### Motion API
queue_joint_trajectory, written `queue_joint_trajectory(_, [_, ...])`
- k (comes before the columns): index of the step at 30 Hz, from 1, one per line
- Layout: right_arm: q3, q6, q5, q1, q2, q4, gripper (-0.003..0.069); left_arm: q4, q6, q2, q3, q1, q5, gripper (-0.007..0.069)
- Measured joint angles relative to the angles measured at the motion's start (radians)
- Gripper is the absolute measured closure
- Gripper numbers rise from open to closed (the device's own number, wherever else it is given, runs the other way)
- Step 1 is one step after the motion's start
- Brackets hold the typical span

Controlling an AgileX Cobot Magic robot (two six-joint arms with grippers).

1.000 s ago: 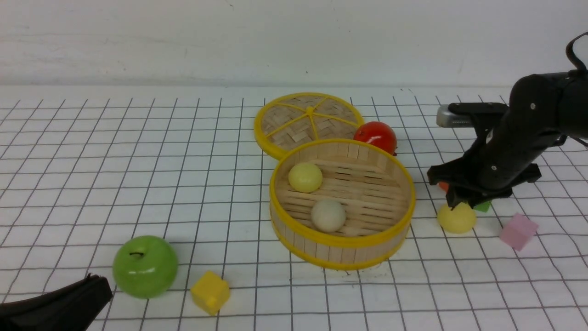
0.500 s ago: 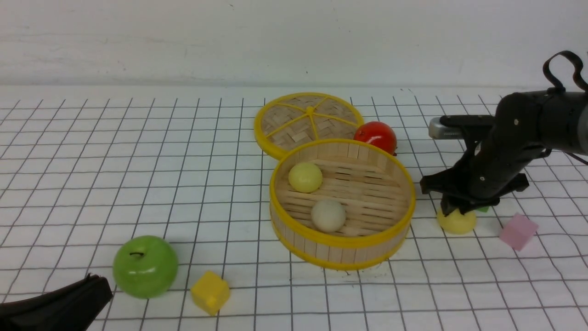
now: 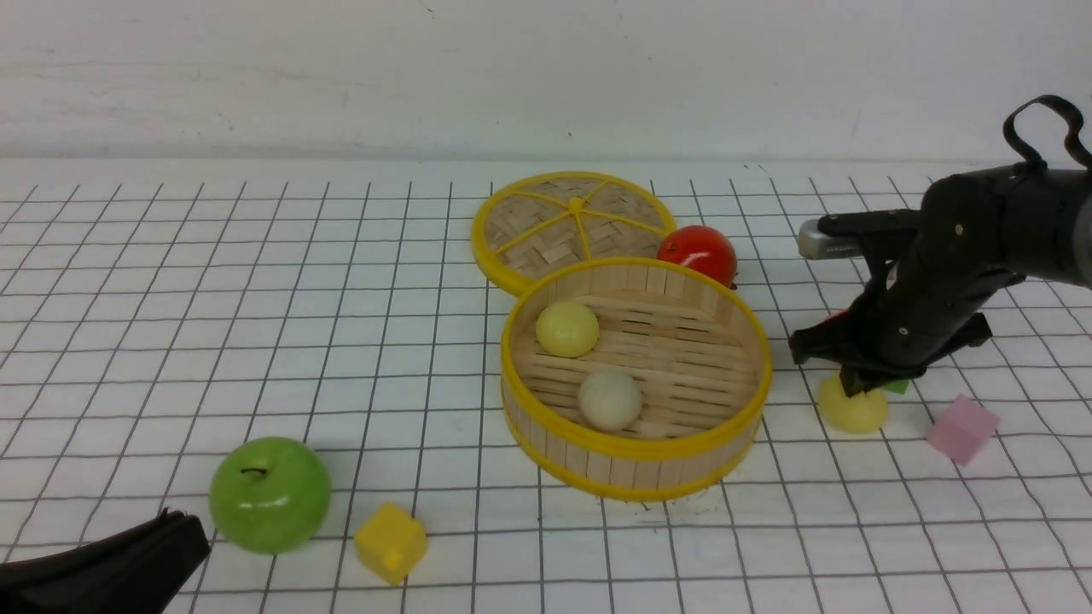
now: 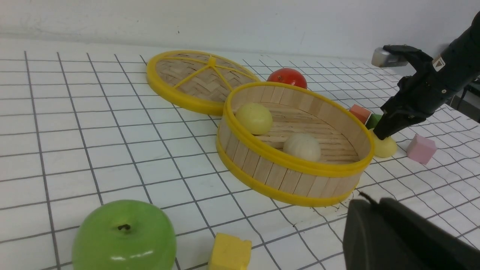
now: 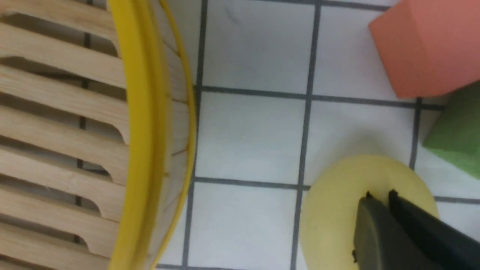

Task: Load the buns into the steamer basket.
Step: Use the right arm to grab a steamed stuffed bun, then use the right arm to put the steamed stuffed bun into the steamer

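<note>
Right arm: reached in from the 3 o'clock edge of the desk [image 3: 256, 341], forearm near level, wrist bent steeply down.
Right tool [image 3: 856, 388]: pointed down, fingers pressed together, tips touching the top of the third bun [image 3: 853, 411]; whether any of it was pinched could not be told.
Third bun: pale yellow, resting on the desk just outside the basket [image 3: 636, 448], at its 3 o'clock, with a green block [image 3: 897, 385] just behind and a pink block [image 3: 962, 429] farther toward 3 o'clock.
Basket: held a yellow bun [image 3: 567, 328] at 10 o'clock and an off-white bun [image 3: 609, 399] toward 7 o'clock.
Left tool [image 3: 183, 537]: raised well above the desk's 7 o'clock corner beside the apple [image 3: 270, 494], closed, holding nothing.
</note>
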State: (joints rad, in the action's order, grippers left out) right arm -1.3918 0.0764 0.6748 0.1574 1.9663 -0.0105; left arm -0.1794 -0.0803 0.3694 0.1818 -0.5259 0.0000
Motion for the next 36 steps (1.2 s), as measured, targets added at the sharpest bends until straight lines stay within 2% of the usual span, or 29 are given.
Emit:
queue_joint_trajectory(7, [0.0, -0.032, 0.046, 0.006, -0.11, 0.025, 0.0662, 0.0, 0.0, 0.0, 0.0, 0.0, 0.0, 0.0589])
queue_joint_trajectory(14, [0.0, -0.132, 0.015, 0.109, -0.21, 0.141, 0.0661, 0.0, 0.0, 0.0, 0.0, 0.0, 0.0, 0.0587])
queue_joint_trajectory(19, [0.0, -0.148, -0.142, 0.214, -0.157, 0.163, 0.0656, 0.0, 0.0, 0.0, 0.0, 0.0, 0.0, 0.0581])
queue_joint_trajectory(22, [0.0, -0.148, -0.216, 0.242, -0.108, 0.161, 0.0643, 0.0, 0.0, 0.0, 0.0, 0.0, 0.0, 0.0577])
queue_joint_trajectory(26, [0.0, -0.15, -0.28, 0.252, -0.037, 0.142, 0.0587, 0.0, 0.0, 0.0, 0.0, 0.0, 0.0, 0.0575])
queue_joint_trajectory(32, [0.0, -0.15, -0.328, 0.252, 0.016, 0.132, 0.0383, 0.0, 0.0, 0.0, 0.0, 0.0, 0.0, 0.0575])
queue_joint_trajectory(33, [0.0, -0.15, -0.328, 0.252, 0.014, 0.132, 0.0375, 0.0, 0.0, 0.0, 0.0, 0.0, 0.0, 0.0575])
queue_joint_trajectory(34, [0.0, -0.15, -0.319, 0.252, -0.004, 0.132, 0.03, 0.0, 0.0, 0.0, 0.0, 0.0, 0.0, 0.0575])
queue_joint_trajectory(36, [0.001, -0.15, -0.297, 0.252, -0.034, 0.144, 0.025, 0.0, 0.0, 0.0, 0.0, 0.0, 0.0, 0.0575])
